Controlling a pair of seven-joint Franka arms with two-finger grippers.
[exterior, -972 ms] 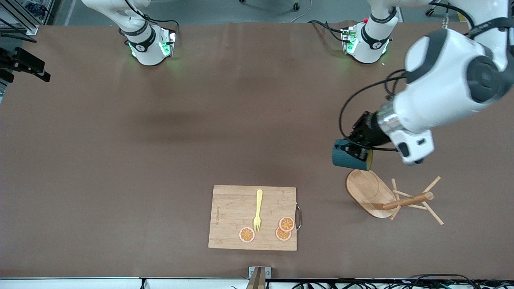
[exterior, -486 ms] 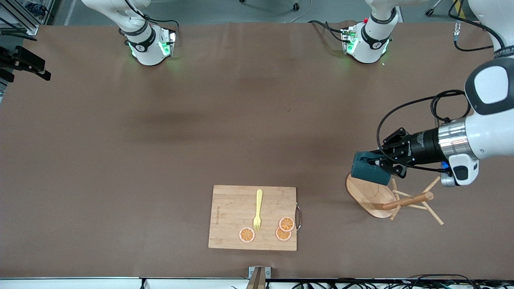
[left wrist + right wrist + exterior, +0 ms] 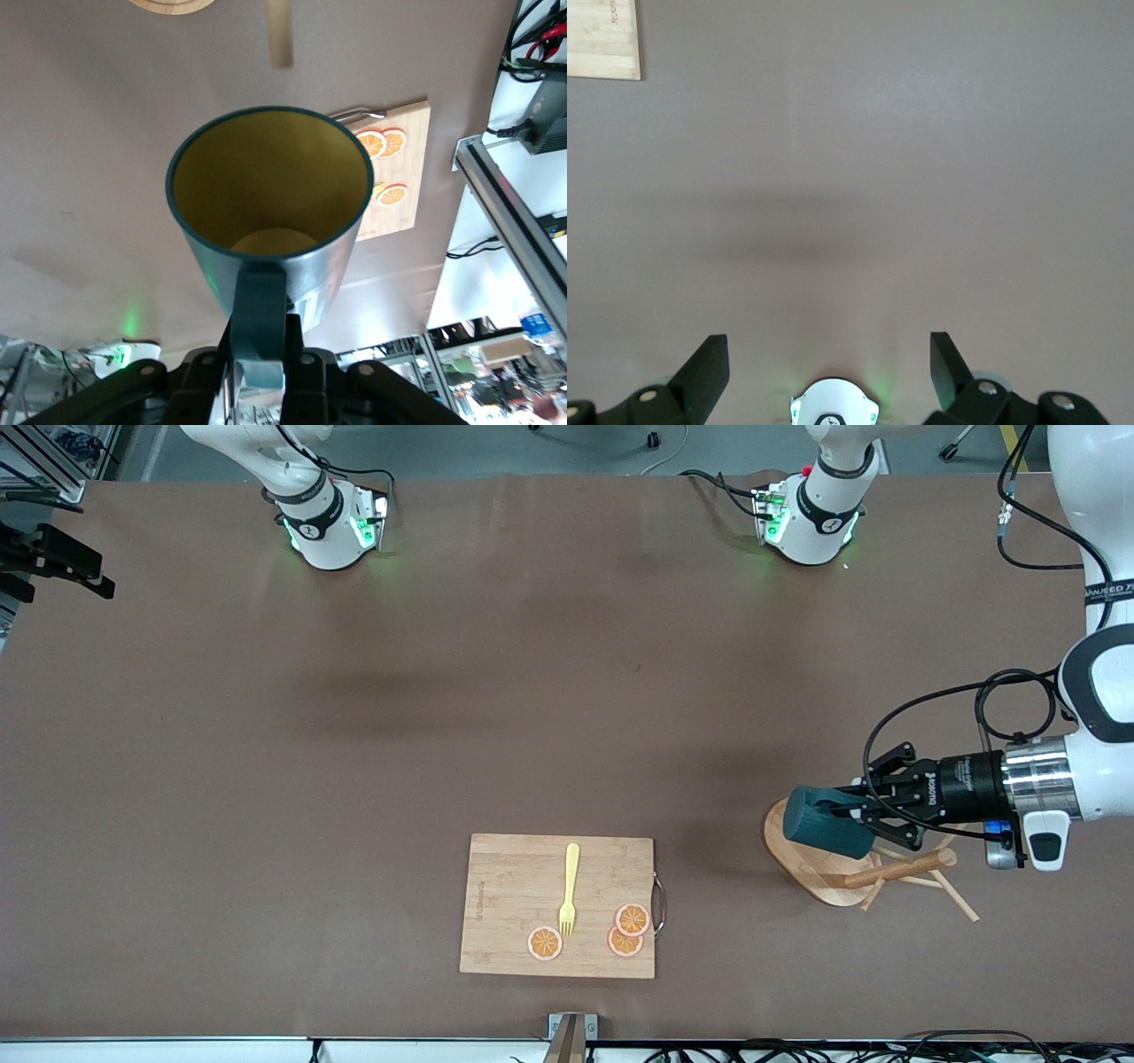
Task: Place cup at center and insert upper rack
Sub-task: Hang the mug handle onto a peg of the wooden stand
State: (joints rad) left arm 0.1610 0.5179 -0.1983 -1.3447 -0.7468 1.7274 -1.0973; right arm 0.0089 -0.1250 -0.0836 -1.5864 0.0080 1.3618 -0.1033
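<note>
— What are the left gripper (image 3: 855,815) jaws doing?

— They are clamping the cup (image 3: 828,833) by its small handle (image 3: 259,312), one jaw on each side of it, as the left wrist view is showing. The cup is lying on its side in the air, its closed bottom pointing toward the right arm's end of the surface and its mustard-yellow inside (image 3: 268,192) facing the wrist camera.

— And what is the cup hanging over?

— It is hanging over the oval base of the upper rack (image 3: 864,861), covering part of that base in the front view. Whether the two are touching is not something I can tell. The rack itself is standing upright at the left arm's end of the surface (image 3: 354,779), its post stretching away from the base and its thin pegs crossing near the post's end.

— What about the right gripper (image 3: 828,372)?

— Its jaws are standing wide apart with nothing between them. It is waiting high over bare surface near its own base, at the left edge of the front view.

— Anything else lying around?

— A cutting board (image 3: 518,886) is sitting near the front camera, toward the middle of the surface. It is carrying a yellow fork (image 3: 569,890) and three orange slices (image 3: 625,930), and a metal handle (image 3: 658,904) is sticking out of the edge that faces the rack.
</note>
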